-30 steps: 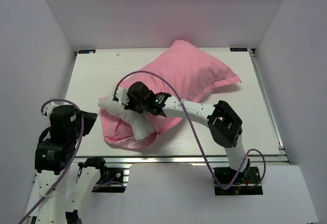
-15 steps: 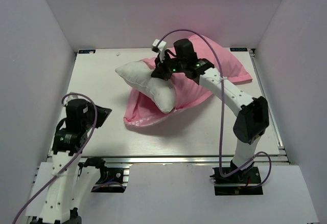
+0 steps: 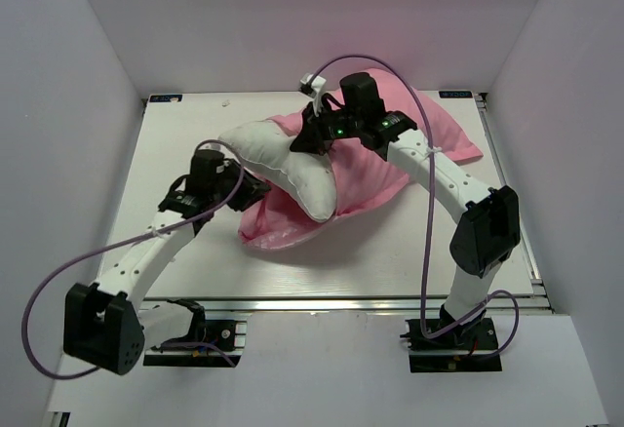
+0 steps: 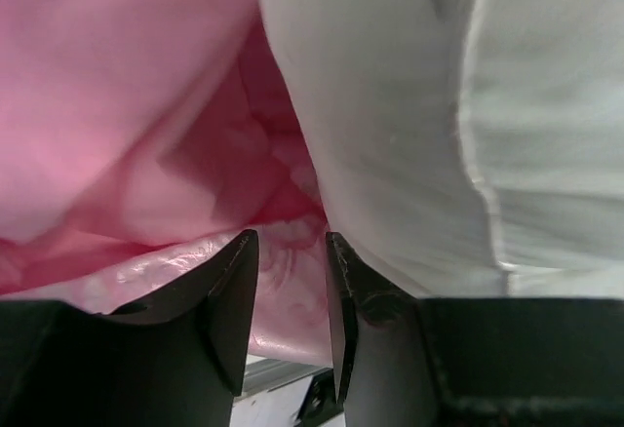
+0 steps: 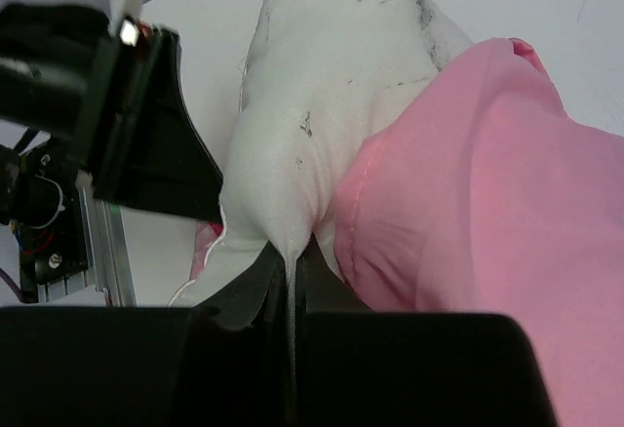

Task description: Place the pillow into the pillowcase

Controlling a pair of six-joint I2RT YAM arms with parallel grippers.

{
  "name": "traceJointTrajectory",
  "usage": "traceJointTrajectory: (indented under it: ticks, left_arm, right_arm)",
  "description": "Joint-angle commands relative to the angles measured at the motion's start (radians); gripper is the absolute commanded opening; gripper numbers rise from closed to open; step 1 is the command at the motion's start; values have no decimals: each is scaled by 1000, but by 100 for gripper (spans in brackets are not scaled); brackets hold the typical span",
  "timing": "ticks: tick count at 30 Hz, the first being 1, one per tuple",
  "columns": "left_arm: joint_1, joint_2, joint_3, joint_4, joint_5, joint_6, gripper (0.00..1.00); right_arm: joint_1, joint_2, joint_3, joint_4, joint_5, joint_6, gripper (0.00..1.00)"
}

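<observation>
Robotics lab data-collection cell: a white tabletop (image 3: 390,242) boxed in by plain white panel walls (image 3: 292,18) on three sides, with small black tags (image 3: 164,98) at its far corners. An aluminium extrusion rail (image 3: 322,302) runs along the near edge, with the left arm (image 3: 146,252) and right arm (image 3: 439,174) bolted there on black base plates (image 3: 453,344) and trailing loose purple cables (image 3: 426,252). The only homely things are the pillow (image 3: 292,159) and pink pillowcase (image 3: 375,169), over bare lab surface.
</observation>
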Motion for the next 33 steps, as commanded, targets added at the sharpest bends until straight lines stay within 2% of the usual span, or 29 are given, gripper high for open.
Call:
traceJointTrajectory:
  ticks: [1, 6, 12, 21, 29, 33]
  left_arm:
    - [-68, 28, 18, 28, -55, -1, 44]
    - [-101, 50, -48, 77, -110, -7, 46]
    - [-112, 159, -43, 168, -130, 27, 46]
    - [-146, 283, 7, 125, -281, 54, 47]
    - [-163, 303, 66, 75, -395, 109, 48]
    - [-172, 295, 70, 71, -410, 138, 48]
  right_arm:
    - [-19, 6, 15, 90, -19, 55, 0]
    - [-30, 15, 44, 83, -31, 79, 0]
    - [-36, 12, 32, 86, -44, 108, 0]
    - [-52, 10, 55, 98, -59, 142, 0]
    - [-55, 3, 40, 92, -67, 147, 0]
    - [-56, 3, 40, 96, -68, 156, 0]
